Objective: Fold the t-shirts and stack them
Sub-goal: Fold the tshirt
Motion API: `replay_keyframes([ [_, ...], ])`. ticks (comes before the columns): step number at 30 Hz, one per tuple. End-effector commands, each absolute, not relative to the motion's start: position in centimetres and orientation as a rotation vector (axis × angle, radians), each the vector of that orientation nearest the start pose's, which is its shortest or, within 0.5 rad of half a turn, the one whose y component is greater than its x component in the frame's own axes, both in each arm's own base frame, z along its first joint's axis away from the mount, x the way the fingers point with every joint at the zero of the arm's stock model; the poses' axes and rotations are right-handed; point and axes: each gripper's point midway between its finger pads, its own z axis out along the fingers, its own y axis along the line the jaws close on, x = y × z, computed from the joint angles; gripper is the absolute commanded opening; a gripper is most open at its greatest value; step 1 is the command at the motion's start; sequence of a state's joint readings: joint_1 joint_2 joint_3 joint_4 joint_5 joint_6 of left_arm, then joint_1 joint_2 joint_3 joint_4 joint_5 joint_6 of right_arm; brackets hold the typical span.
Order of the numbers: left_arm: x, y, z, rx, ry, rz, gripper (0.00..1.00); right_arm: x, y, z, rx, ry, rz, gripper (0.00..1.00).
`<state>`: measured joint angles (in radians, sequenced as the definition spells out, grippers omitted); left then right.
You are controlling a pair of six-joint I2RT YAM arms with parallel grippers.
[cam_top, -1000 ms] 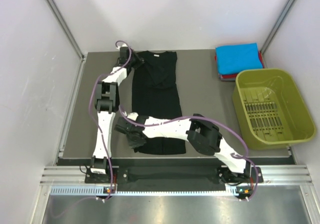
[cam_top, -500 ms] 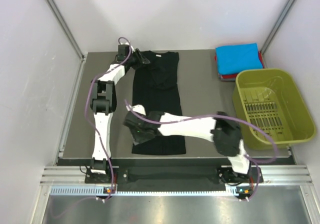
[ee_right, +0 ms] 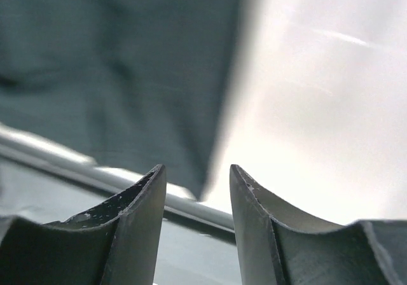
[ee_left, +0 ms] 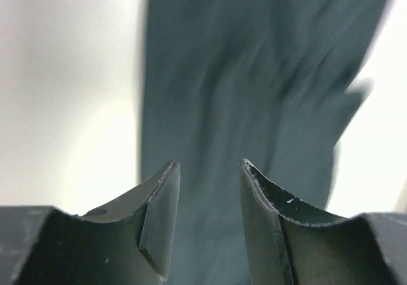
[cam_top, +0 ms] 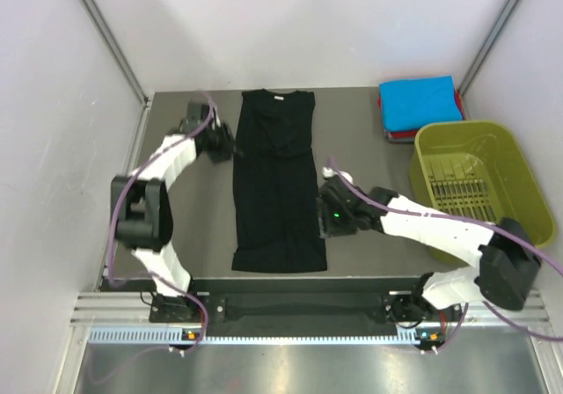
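Note:
The black t-shirt (cam_top: 277, 183) lies flat on the grey table, folded into a long narrow strip with the collar at the far end. It fills much of the left wrist view (ee_left: 254, 94) and the upper left of the right wrist view (ee_right: 114, 62). My left gripper (cam_top: 225, 142) is open and empty just left of the shirt's upper part (ee_left: 210, 170). My right gripper (cam_top: 322, 218) is open and empty at the shirt's right edge, near its lower half (ee_right: 196, 173). The bright blue folded t-shirt (cam_top: 418, 102) lies on the red one (cam_top: 403, 134) at the far right.
An olive-green plastic basket (cam_top: 422, 178) stands at the right, next to the blue and red stack. The table's front edge (cam_top: 308, 280) runs just below the shirt's hem. Metal frame posts rise at the back corners.
Both grippers have let go of the shirt and drawn apart. The left moved left off the collar area; the right swung from the lower left across to the shirt's right side.

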<state>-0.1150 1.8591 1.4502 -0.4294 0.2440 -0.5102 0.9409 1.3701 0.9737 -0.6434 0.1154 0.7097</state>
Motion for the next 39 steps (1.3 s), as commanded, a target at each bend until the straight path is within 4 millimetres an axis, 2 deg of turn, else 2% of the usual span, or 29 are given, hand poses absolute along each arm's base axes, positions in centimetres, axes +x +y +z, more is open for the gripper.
replay_keyframes([
  [1,37.5,-11.6,9.7,-0.349,2.575,-0.466,0.47,18.0,22.9,9.4,-0.197,2.662,0.452,0.45],
  [2,36.1,-11.5,11.0,-0.324,2.543,-0.453,0.48,18.4,22.1,9.5,-0.161,2.658,0.455,0.45],
  [3,33.1,-11.0,9.0,-0.333,2.613,-0.413,0.48,18.1,21.8,9.1,-0.157,2.673,0.466,0.45],
  [4,31.8,-11.0,9.8,-0.318,2.595,-0.418,0.48,17.4,21.2,8.0,-0.155,2.699,0.455,0.45],
  [5,30.5,-10.6,9.4,-0.322,2.609,-0.402,0.48,17.4,21.2,7.8,-0.141,2.698,0.476,0.45],
  [6,28.4,-9.7,7.9,-0.345,2.652,-0.358,0.48,17.1,21.2,7.5,-0.138,2.707,0.492,0.45],
  [7,27.4,-9.6,8.5,-0.346,2.628,-0.370,0.48,16.4,21.1,6.8,-0.136,2.734,0.510,0.45],
  [8,26.5,-9.5,8.2,-0.359,2.633,-0.380,0.49,16.1,21.3,6.6,-0.140,2.735,0.534,0.45],
  [9,24.9,-9.5,7.1,-0.375,2.667,-0.395,0.49,16.0,21.8,6.5,-0.143,2.730,0.576,0.44],
  [10,24.3,-10.1,7.4,-0.359,2.659,-0.432,0.49,15.6,21.7,6.0,-0.142,2.744,0.580,0.44],
  [12,24.0,-10.4,7.5,-0.342,2.657,-0.381,0.50,15.2,21.9,5.7,-0.149,2.748,0.606,0.44],
  [13,23.1,-10.9,7.4,-0.353,2.705,-0.376,0.50,14.9,21.7,5.2,-0.153,2.760,0.602,0.44],
  [15,23.6,-11.6,8.0,-0.384,2.704,-0.412,0.48,14.4,21.8,5.1,-0.155,2.767,0.622,0.43],
  [16,23.6,-11.7,7.7,-0.446,2.712,-0.414,0.47,14.0,21.8,4.8,-0.143,2.776,0.634,0.43],
  [19,22.6,-11.4,6.8,-0.556,2.731,-0.397,0.42,13.2,23.2,5.2,-0.145,2.750,0.749,0.43],
  [23,19.8,-10.6,4.6,-0.675,2.783,-0.351,0.36,13.0,23.9,4.4,-0.136,2.762,0.755,0.43],
  [27,17.9,-11.3,4.0,-0.662,2.814,-0.374,0.36,12.1,24.6,3.7,-0.146,2.781,0.779,0.43],
  [33,16.5,-11.4,3.4,-0.638,2.810,-0.293,0.37,11.9,24.6,3.0,-0.143,2.793,0.749,0.41],
  [34,16.5,-11.0,3.3,-0.642,2.797,-0.245,0.38,11.8,24.6,2.9,-0.142,2.798,0.745,0.41],
  [39,16.1,-11.4,3.5,-0.624,2.787,-0.261,0.37,11.9,25.0,2.5,-0.124,2.789,0.753,0.38],
])
